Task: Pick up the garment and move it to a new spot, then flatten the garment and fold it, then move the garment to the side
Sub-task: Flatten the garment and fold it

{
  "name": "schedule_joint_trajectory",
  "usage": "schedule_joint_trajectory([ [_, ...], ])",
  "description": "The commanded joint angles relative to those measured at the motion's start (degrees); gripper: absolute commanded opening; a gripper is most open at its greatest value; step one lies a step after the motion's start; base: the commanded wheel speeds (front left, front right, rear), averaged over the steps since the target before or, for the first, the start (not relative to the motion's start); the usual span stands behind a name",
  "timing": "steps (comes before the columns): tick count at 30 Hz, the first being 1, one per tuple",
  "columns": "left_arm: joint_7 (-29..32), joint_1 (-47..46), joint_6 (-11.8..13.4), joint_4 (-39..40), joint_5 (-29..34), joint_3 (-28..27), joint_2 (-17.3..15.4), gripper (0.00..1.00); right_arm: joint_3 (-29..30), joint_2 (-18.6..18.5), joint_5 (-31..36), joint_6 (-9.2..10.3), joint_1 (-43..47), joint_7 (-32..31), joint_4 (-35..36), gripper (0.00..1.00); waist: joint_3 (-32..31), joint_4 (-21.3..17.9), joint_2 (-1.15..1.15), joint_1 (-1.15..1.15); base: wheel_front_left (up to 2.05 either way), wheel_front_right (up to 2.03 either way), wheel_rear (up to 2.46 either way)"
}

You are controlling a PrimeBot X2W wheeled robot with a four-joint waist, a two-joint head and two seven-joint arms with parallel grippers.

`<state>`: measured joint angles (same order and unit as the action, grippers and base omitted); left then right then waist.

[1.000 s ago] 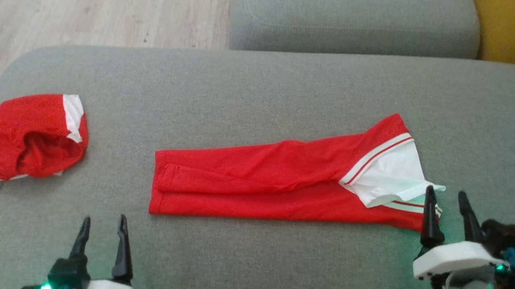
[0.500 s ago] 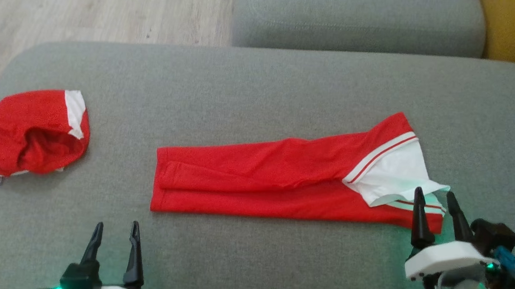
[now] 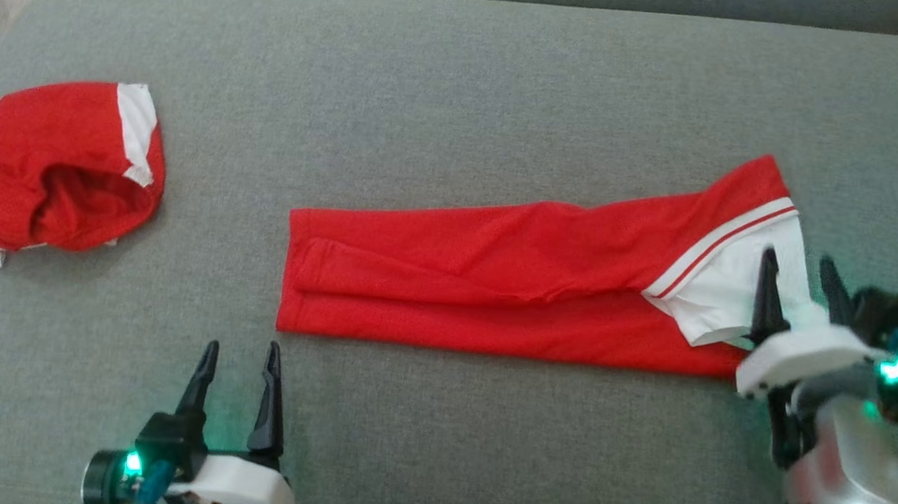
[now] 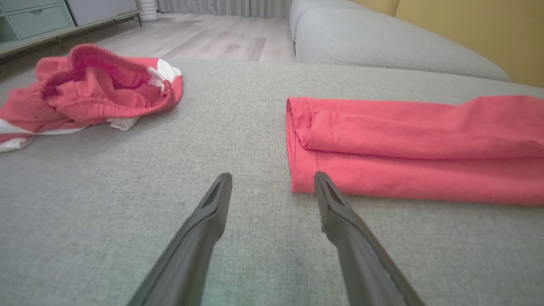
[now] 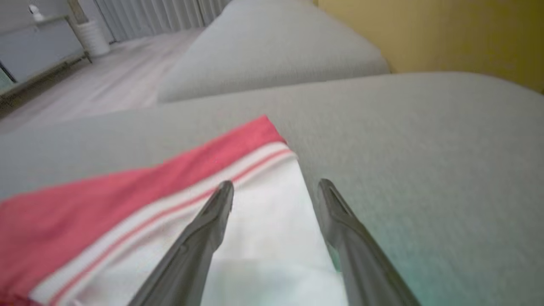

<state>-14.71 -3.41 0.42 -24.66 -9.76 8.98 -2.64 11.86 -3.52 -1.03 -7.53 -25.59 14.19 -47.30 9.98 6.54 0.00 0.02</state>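
Note:
The garment point(image 3: 494, 287) is a red piece with a white, red-striped end, folded into a long strip across the grey cushion point(image 3: 461, 79). My left gripper point(image 3: 241, 350) stands open just short of the strip's near left corner point(image 4: 301, 178), not touching it. Over the white end point(image 5: 272, 221) at the right hovers my right gripper point(image 3: 798, 264), open, with nothing between its fingers. In the right wrist view its left finger is over the white cloth and its right finger is at the cloth's edge.
A second red garment point(image 3: 56, 165) with white trim lies crumpled at the cushion's left end point(image 4: 97, 85). Another grey cushion point(image 5: 272, 55) lies beyond, with a yellow wall point(image 5: 446, 38) to the right and wooden floor point(image 4: 204, 36) to the left.
The head camera has tilted down, so the whole scene sits higher in the picture. My right gripper has moved forward over the white end. My left gripper has moved right, closer to the strip's corner.

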Motion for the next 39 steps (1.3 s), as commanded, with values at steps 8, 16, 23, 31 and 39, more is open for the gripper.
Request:
schedule_joint_trajectory([
  [8,-0.3,-3.1,-0.6,-0.1,-2.0,-1.6,-0.2,1.00,2.0,-0.1,0.9,0.04,-2.1,0.0,-9.8,1.00,1.2,0.6,0.00,-0.02,0.00,0.00,0.00],
  [16,-0.3,-3.5,-0.9,-0.4,-1.1,-1.7,-0.2,1.00,-5.1,0.6,-7.6,0.04,-3.8,-0.1,-16.1,0.58,1.3,0.5,0.00,-0.02,0.00,0.00,0.00],
  [23,-0.3,-3.0,-0.8,-0.4,-0.8,-1.6,-0.2,1.00,-10.7,0.5,-14.7,0.04,-3.3,-0.3,-16.9,0.00,-0.2,0.4,0.00,-0.02,0.00,0.00,0.00],
  [31,-0.3,-1.4,-1.0,0.0,-1.0,-1.4,-0.2,1.00,-9.3,-3.9,-16.2,0.04,-2.1,0.8,-6.1,0.00,-3.2,-0.8,0.00,-0.02,0.00,0.00,0.00],
  [39,-0.3,-0.9,-1.2,-0.3,-2.0,2.1,-0.2,1.00,-24.7,0.0,-22.0,0.04,1.4,0.8,9.0,0.00,-4.7,1.9,0.00,-0.02,0.00,0.00,0.00],
])
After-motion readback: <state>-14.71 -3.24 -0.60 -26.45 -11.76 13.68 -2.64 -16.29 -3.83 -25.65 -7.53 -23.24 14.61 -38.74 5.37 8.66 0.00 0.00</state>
